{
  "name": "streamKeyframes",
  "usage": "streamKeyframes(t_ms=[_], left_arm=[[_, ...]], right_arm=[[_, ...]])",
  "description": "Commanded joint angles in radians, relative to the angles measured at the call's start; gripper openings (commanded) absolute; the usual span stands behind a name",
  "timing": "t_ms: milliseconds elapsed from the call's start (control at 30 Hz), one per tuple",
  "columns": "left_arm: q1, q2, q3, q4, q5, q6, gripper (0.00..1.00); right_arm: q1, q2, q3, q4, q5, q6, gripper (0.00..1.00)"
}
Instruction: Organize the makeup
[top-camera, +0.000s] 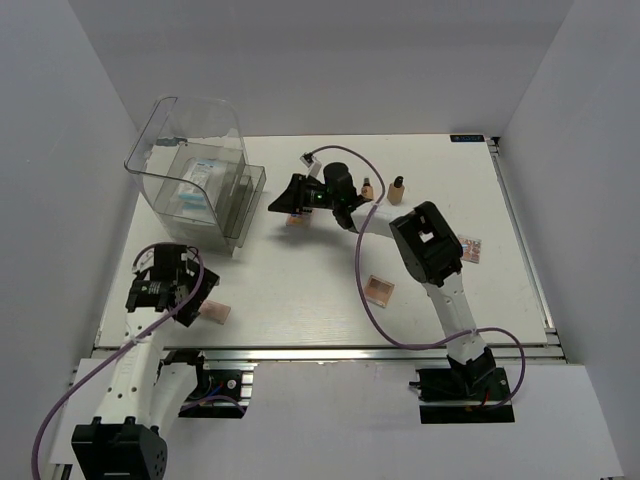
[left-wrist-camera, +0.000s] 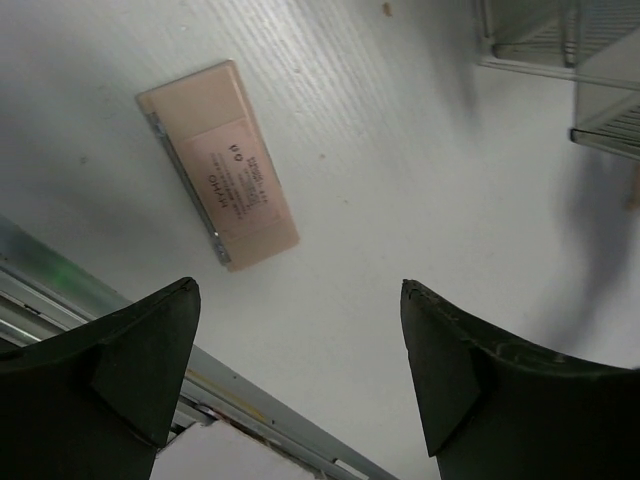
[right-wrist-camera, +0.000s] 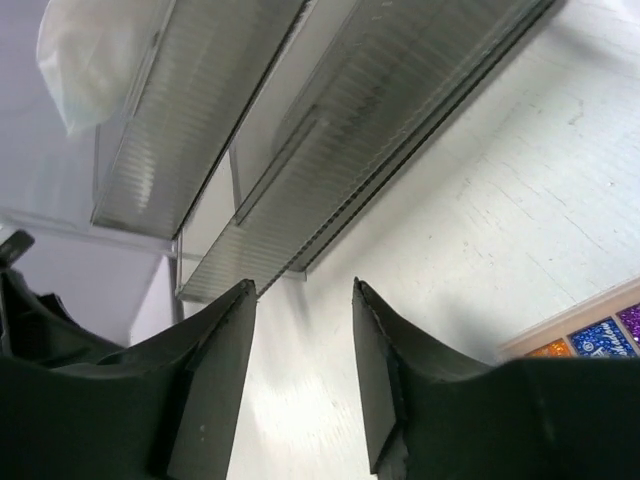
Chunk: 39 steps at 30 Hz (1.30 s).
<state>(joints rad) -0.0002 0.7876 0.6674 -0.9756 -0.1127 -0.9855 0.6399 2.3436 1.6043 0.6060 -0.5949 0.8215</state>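
Observation:
My left gripper (top-camera: 168, 290) (left-wrist-camera: 300, 320) is open and empty above the table's near left edge. A peach-pink flat compact (top-camera: 214, 312) (left-wrist-camera: 218, 165) lies on the table just beside it, outside the fingers. My right gripper (top-camera: 279, 204) (right-wrist-camera: 303, 290) is open and empty, low over the table next to the clear bin (top-camera: 190, 170) (right-wrist-camera: 330, 130). A glitter eyeshadow palette (top-camera: 296, 220) (right-wrist-camera: 590, 335) lies just under its wrist. A white-blue packet (top-camera: 197, 185) (right-wrist-camera: 90, 60) sits inside the bin. Two beige bottles (top-camera: 367, 188) (top-camera: 398, 189) stand behind the right arm.
A square palette (top-camera: 379, 290) lies near the table's middle front. Another palette (top-camera: 470, 250) lies at the right, partly behind the right arm's elbow. The bin's stepped front compartments (top-camera: 245, 200) (left-wrist-camera: 560, 50) face the right gripper. A metal rail (left-wrist-camera: 120, 300) runs along the near edge.

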Motion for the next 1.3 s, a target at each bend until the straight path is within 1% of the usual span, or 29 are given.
streamKeyframes(t_ms=[0, 33, 67, 133, 200, 333, 400, 433, 467, 500, 567, 600, 633, 667, 700, 733, 767, 833, 867, 900, 967, 1000, 1033, 1133, 1267], left_arm=[[-0.001, -0.002, -0.026, -0.017, -0.067, -0.036, 0.9], [-0.003, 0.002, -0.044, -0.021, -0.077, -0.042, 0.89], [-0.003, 0.021, -0.054, -0.011, -0.085, -0.044, 0.87], [-0.001, 0.05, -0.071, -0.006, -0.087, -0.064, 0.85], [-0.001, 0.091, -0.083, 0.015, -0.087, -0.065, 0.85], [-0.001, 0.127, -0.075, 0.066, -0.102, -0.056, 0.85], [-0.001, 0.159, -0.055, 0.092, -0.091, -0.042, 0.86], [-0.001, 0.168, -0.048, 0.101, -0.079, -0.032, 0.86], [-0.003, 0.176, -0.042, 0.115, -0.061, -0.016, 0.86], [-0.003, 0.18, -0.034, 0.145, -0.02, 0.026, 0.83], [-0.003, 0.167, -0.04, 0.202, 0.028, 0.071, 0.78], [-0.003, 0.154, -0.055, 0.219, 0.047, 0.094, 0.76], [-0.001, 0.122, -0.066, 0.235, 0.079, 0.106, 0.69], [-0.003, 0.104, -0.078, 0.253, 0.094, 0.117, 0.67], [-0.003, 0.085, -0.092, 0.277, 0.105, 0.12, 0.65], [-0.001, 0.066, -0.116, 0.288, 0.126, 0.12, 0.64], [-0.001, 0.023, -0.127, 0.313, 0.152, 0.122, 0.63], [-0.001, -0.014, -0.15, 0.328, 0.179, 0.123, 0.63], [-0.001, -0.043, -0.153, 0.34, 0.182, 0.125, 0.65], [-0.003, -0.054, -0.154, 0.342, 0.183, 0.13, 0.66], [-0.003, -0.071, -0.146, 0.344, 0.183, 0.134, 0.69], [-0.003, -0.073, -0.141, 0.341, 0.18, 0.136, 0.7], [-0.003, -0.074, -0.138, 0.339, 0.177, 0.14, 0.7], [-0.001, -0.073, -0.126, 0.331, 0.174, 0.143, 0.7], [-0.003, -0.096, -0.123, 0.319, 0.168, 0.134, 0.71]], right_arm=[[0.003, -0.102, 0.028, -0.06, -0.055, -0.151, 0.5], [0.001, -0.124, 0.029, -0.116, -0.055, -0.189, 0.5], [0.003, -0.136, 0.028, -0.141, -0.057, -0.267, 0.51], [0.001, -0.186, -0.012, -0.161, -0.059, -0.332, 0.51], [-0.002, -0.219, -0.046, -0.173, -0.069, -0.408, 0.52], [-0.014, -0.318, -0.136, -0.207, -0.074, -0.498, 0.52], [-0.032, -0.355, -0.158, -0.25, -0.045, -0.539, 0.53], [-0.04, -0.387, -0.161, -0.28, -0.02, -0.589, 0.53], [-0.051, -0.401, -0.156, -0.32, 0.021, -0.61, 0.53], [-0.072, -0.426, -0.15, -0.415, 0.132, -0.631, 0.53], [-0.103, -0.441, -0.112, -0.509, 0.266, -0.677, 0.54], [-0.112, -0.446, -0.094, -0.6, 0.408, -0.686, 0.55], [-0.12, -0.443, -0.074, -0.655, 0.473, -0.697, 0.57], [-0.127, -0.435, -0.054, -0.698, 0.541, -0.72, 0.62], [-0.141, -0.425, 0.0, -0.739, 0.66, -0.732, 0.64], [-0.152, -0.399, 0.022, -0.796, 0.693, -0.746, 0.66], [-0.176, -0.388, 0.038, -0.813, 0.716, -0.769, 0.69], [-0.2, -0.347, 0.08, -0.833, 0.727, -0.791, 0.75], [-0.21, -0.327, 0.104, -0.847, 0.769, -0.801, 0.82], [-0.212, -0.273, 0.179, -0.867, 0.794, -0.815, 0.84], [-0.217, -0.21, 0.268, -0.943, 0.826, -0.815, 0.85], [-0.221, -0.152, 0.316, -0.971, 0.816, -0.815, 0.85], [-0.226, -0.129, 0.385, -0.992, 0.802, -0.815, 0.84], [-0.23, -0.09, 0.401, -0.977, 0.796, -0.855, 0.78], [-0.23, -0.053, 0.399, -0.982, 0.814, -0.866, 0.75]])
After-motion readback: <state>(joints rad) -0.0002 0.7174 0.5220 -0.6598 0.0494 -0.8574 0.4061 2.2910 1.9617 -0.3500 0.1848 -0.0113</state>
